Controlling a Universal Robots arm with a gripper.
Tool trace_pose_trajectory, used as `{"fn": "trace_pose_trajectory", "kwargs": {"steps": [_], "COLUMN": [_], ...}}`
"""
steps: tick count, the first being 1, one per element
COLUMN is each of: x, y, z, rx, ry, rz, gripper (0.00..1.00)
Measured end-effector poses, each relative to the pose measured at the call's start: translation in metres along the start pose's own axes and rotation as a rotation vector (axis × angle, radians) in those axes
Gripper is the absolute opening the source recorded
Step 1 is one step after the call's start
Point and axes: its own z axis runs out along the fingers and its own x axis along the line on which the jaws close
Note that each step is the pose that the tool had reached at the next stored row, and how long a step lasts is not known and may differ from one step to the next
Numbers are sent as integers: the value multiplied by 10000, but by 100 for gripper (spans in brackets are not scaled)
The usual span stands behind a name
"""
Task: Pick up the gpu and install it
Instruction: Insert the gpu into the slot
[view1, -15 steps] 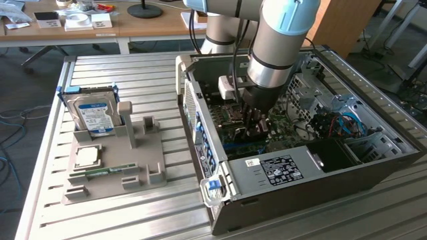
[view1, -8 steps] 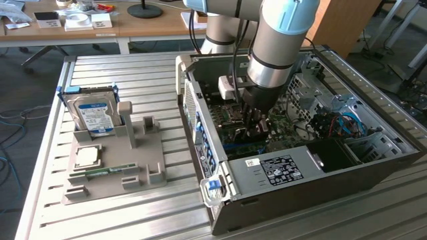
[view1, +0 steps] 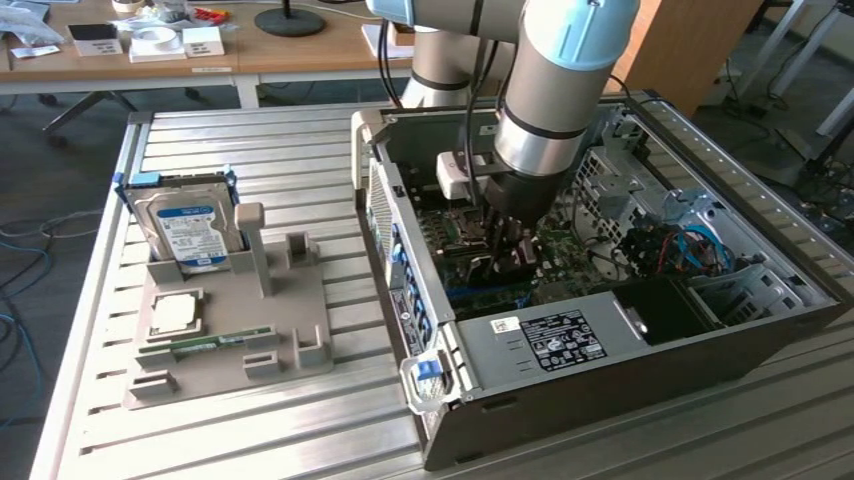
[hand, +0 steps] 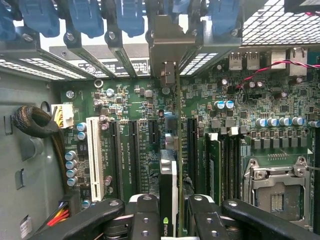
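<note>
We've got the gripper (hand: 169, 212) clamped on the gpu (hand: 171, 150), held edge-down over the motherboard (hand: 130, 110) slots inside the case (view1: 601, 370), bracket at 12 o'clock, so any tilt could jam it off-slot.

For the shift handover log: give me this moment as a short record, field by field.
gripper: down inside the computer case, shut on the gpu
gpu: held edge-on above the motherboard, its metal bracket toward the rear slot openings
seating: cannot tell whether it is fully in a slot
hard drive: upright in the grey holder on the table, at the exterior view's left
cpu socket: empty
</note>
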Motion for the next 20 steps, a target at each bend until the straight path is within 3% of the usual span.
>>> {"fn": "trace_pose_trajectory", "kwargs": {"steps": [20], "x": [2], "y": [0], "z": [26], "rx": [-2], "ry": [6], "rz": [-1], "gripper": [27]}}
